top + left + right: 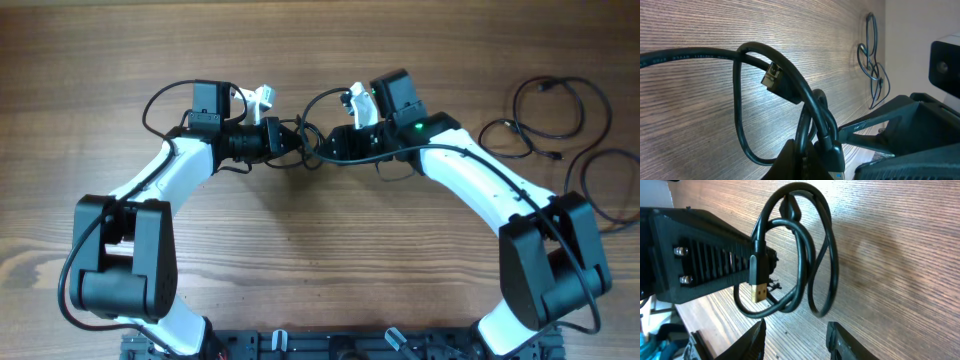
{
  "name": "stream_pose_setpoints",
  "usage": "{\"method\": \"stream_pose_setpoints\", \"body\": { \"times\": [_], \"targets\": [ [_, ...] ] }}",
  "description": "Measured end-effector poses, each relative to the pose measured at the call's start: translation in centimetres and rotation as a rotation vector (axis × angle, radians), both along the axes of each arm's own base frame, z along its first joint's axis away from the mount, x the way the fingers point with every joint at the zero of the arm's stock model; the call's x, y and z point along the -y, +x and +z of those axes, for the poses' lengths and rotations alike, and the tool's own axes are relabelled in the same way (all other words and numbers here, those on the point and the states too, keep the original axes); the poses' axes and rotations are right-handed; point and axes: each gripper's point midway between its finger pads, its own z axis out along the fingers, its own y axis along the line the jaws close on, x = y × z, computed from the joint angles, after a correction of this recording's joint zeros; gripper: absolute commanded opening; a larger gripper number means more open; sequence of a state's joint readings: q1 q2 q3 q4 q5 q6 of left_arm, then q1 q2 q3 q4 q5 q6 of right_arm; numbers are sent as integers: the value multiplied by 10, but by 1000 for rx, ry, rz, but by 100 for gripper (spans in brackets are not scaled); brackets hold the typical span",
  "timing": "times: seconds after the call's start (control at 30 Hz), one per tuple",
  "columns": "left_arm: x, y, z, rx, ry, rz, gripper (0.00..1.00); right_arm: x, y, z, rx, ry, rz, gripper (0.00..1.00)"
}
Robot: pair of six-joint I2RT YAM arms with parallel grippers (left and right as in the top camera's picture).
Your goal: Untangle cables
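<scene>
A bunch of black cables [300, 130] hangs between my two grippers at the table's upper middle. My left gripper [286, 140] is shut on it. In the left wrist view the jaws [810, 162] pinch the cords, a loop with a small plug [771, 76] stands above them, and a USB plug [836, 175] lies beside the jaws. My right gripper [318, 148] faces the bunch. In the right wrist view its fingers [797, 340] are open and empty, with the cable loops [807, 255] and a gold USB plug [757, 291] just ahead.
More black cables [545, 87] lie spread in loose loops at the table's right side; they also show far off in the left wrist view [871, 60]. A further loop [610, 185] lies by the right edge. Thick arm wires curl near both wrists.
</scene>
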State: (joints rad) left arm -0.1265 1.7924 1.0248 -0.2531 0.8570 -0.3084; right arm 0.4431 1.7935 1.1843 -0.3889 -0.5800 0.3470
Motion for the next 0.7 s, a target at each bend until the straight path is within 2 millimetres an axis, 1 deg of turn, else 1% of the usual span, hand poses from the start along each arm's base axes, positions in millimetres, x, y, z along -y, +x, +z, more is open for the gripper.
{"method": "stream_pose_setpoints", "body": {
  "times": [0.03, 0.1, 0.3, 0.47, 0.7],
  "targets": [
    [0, 0, 0, -5, -2, 3, 4, -1, 2, 0, 10, -6, -8, 37],
    [0, 0, 0, -10, -7, 5, 4, -2, 6, 0, 24, -17, -33, 33],
    [1, -1, 1, -17, -13, 6, 4, 1, 20, 2, 41, -23, -113, 31],
    [6, -4, 7, -19, -55, -20, 4, 2, 21, 2, 31, -24, -134, 26],
    [8, -6, 10, -21, -78, -34, 4, -3, 18, 2, 16, -19, -138, 25]
  ]
}}
